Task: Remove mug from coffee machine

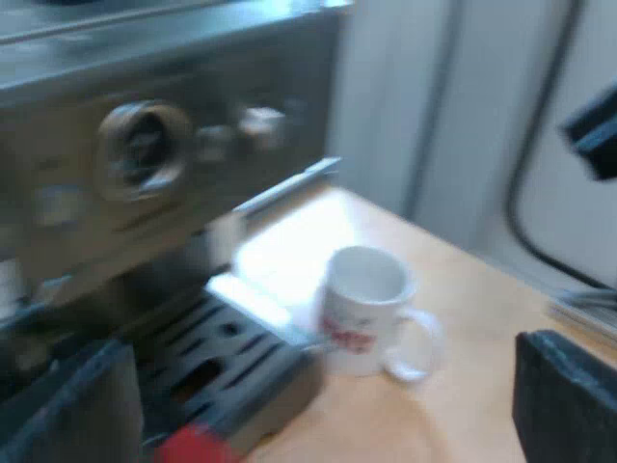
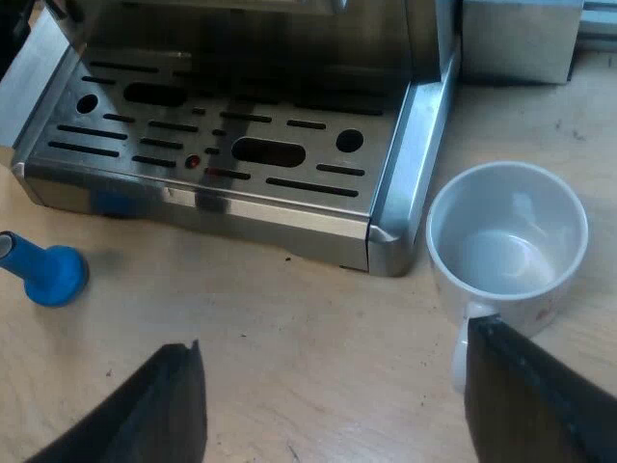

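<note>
Our left tool (image 1: 320,386) has two broad, matt black fingers (image 1: 564,395) with blunt, squared ends and a dull, slightly rough surface. Our right tool (image 2: 335,338) has a like pair of black fingers (image 2: 535,405), wedge-shaped, narrowing to angled tips with plain flat faces.

Espresso machine (image 1: 145,116) was brushed metal with dull sheen on front. Drip tray (image 2: 251,217) was smooth steel, glossy enough to mirror. Mug (image 2: 506,236) looked ceramic: white, glazed, shiny. Table (image 2: 289,328) was pale wood, matt, grain and small specks visible. Tamper (image 2: 48,273) was blue, smooth, plastic-looking. Black fingers (image 2: 159,410) of right gripper (image 2: 333,357) looked matt, slightly rough.
</note>
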